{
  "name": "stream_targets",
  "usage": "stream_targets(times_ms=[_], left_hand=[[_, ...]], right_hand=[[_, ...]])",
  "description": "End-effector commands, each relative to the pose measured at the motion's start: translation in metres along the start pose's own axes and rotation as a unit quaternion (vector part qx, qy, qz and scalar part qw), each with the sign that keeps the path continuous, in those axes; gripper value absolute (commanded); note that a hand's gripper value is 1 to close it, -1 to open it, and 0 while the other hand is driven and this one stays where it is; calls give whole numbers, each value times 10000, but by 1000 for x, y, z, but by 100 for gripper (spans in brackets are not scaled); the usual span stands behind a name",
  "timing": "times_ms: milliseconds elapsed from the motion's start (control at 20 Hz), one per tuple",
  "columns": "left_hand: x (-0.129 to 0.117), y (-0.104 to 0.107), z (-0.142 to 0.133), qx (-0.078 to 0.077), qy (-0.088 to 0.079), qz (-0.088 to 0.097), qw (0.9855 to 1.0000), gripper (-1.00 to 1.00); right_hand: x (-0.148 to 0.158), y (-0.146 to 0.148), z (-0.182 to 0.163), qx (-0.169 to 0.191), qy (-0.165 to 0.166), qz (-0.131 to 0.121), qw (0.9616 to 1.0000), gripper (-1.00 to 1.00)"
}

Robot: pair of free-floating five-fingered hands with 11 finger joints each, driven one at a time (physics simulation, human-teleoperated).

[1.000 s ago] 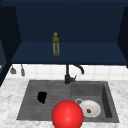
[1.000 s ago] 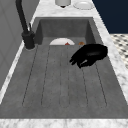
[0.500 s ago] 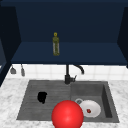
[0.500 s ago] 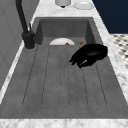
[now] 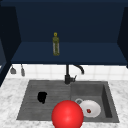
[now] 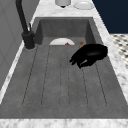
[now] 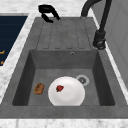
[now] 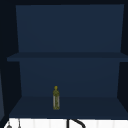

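My left hand [image 5: 42,97] hovers low over the ribbed drainboard [image 5: 30,105] at the sink's left half. In the left side view this hand [image 6: 88,55] has loosely bent fingers pointing toward the wall, and they hold nothing. It also appears at the far end of the drainboard in the right side view [image 7: 47,11]. A white plate [image 7: 66,92] lies in the basin with a small red piece [image 7: 59,88] on it. A brown lump [image 7: 39,88] rests beside the plate. A big red ball [image 5: 67,115] shows in front of the sink in the front view.
The black faucet [image 5: 68,74] stands behind the sink's middle. An olive bottle [image 8: 56,98] stands on the lower shelf of the dark blue cabinet. Two utensils [image 5: 13,70] hang at the back wall, on the left. A cup [image 6: 63,2] and a dish [image 6: 83,5] stand on the counter beyond the basin.
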Motion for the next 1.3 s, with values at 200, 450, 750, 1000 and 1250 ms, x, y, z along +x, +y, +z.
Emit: stream_targets(times_ms=[200,450,750,1000,1250], left_hand=[[0,0,0,0,0,0,10000,0],[0,0,0,0,0,0,10000,0],[0,0,0,0,0,0,10000,0],[0,0,0,0,0,0,10000,0],[0,0,0,0,0,0,10000,0]], right_hand=[[-18,36,-86,-179,23,6,9998,100],[-45,67,-133,-236,-61,-160,9996,100],[-75,106,-182,-298,-139,-165,9993,100],[-92,137,-228,-198,-176,-29,9996,100],[-107,142,-273,679,-242,-279,9970,100]])
